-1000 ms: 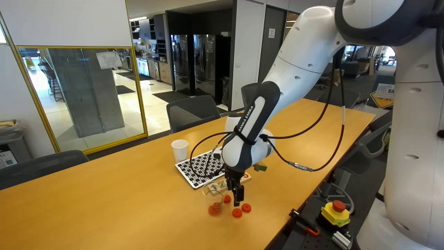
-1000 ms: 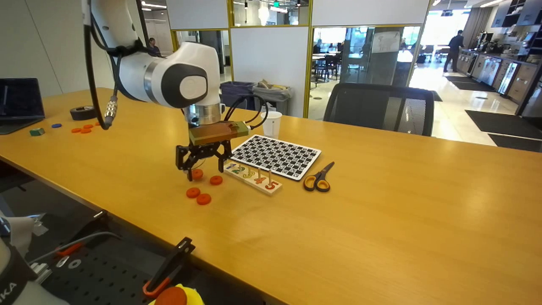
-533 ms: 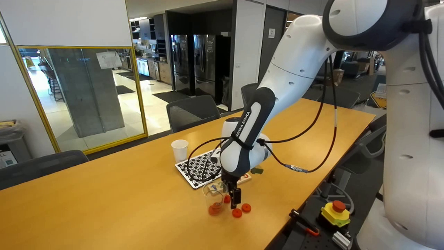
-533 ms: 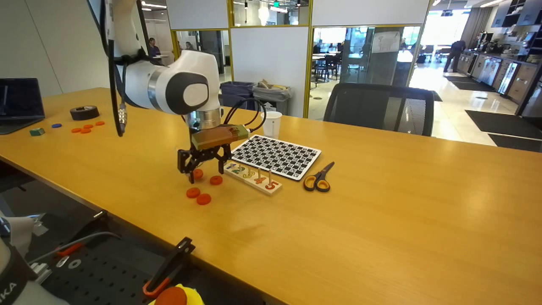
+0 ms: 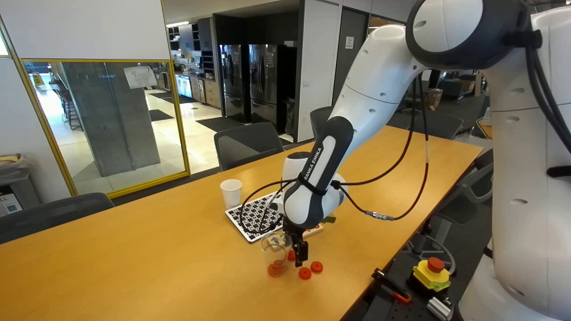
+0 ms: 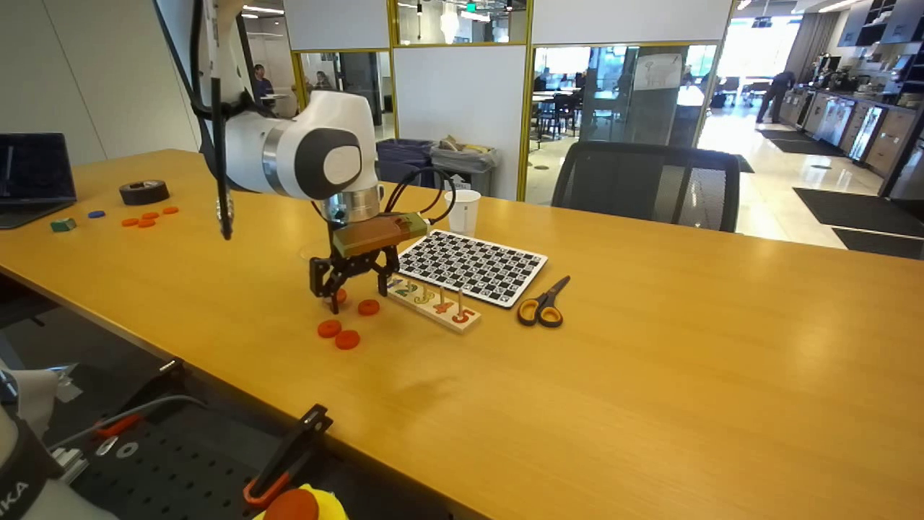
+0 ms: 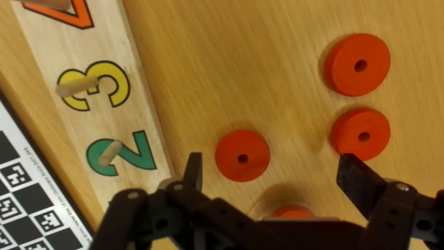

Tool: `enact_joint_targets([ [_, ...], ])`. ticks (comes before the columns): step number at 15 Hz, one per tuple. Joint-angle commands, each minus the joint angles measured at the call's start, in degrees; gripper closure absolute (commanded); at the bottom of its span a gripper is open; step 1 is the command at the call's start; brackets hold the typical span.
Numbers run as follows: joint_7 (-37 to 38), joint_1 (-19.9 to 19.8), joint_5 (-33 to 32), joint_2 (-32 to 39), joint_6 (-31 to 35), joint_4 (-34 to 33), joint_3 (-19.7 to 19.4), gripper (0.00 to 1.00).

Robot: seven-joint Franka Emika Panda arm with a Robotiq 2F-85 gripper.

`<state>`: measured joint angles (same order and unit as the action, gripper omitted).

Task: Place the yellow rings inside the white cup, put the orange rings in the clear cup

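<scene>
we see the far cup (image 5: 231,194) just behind the checkerboard (image 6: 473,266) in both exterior views. in an exterior view, we find the near cup (image 5: 273,253) before it, a ring (image 5: 276,269) inside, three loose rings (image 5: 305,273) on its right.

Both exterior views stand well off from the gripper (image 6: 359,300), looking down over the table (image 5: 178,258), and share the white cup (image 5: 231,195) beyond it. Close above the gripper, the wrist view faces down on nearby orange rings (image 7: 242,147).
</scene>
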<state>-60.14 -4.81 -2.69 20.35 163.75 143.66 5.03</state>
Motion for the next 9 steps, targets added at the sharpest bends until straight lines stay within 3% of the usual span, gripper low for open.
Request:
enact_joint_targets([
  [1,3.2,0.1,-3.2,0.9,1.7,-0.8,-0.6,0.00],
  [9,5.2,-0.5,-5.0,2.1,2.1,-1.4,-0.6,0.00],
])
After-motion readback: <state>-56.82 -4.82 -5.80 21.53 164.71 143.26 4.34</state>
